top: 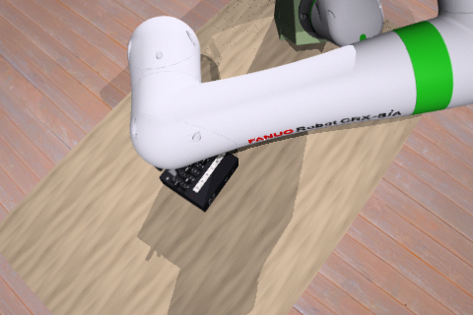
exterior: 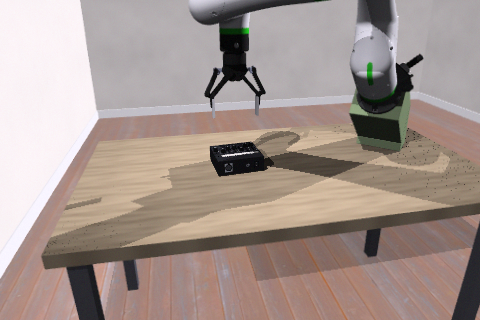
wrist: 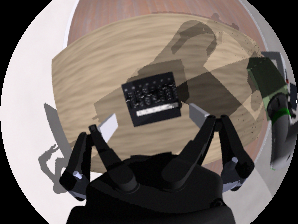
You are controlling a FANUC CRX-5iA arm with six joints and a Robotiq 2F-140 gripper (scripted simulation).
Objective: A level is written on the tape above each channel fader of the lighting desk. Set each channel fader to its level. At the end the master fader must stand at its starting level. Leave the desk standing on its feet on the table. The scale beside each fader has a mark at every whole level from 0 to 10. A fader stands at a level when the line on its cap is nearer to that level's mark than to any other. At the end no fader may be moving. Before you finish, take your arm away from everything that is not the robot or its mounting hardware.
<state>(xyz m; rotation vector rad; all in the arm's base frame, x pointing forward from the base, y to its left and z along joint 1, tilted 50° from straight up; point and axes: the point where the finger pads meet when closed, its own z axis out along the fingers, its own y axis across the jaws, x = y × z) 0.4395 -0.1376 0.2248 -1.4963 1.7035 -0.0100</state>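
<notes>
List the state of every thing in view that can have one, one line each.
gripper: open, empty, hanging high above the desk.
lighting desk: standing flat on the table, untouched.
faders: too small to read their levels.
tape strip: on the desk, writing unreadable.
table: standing on its legs.
</notes>
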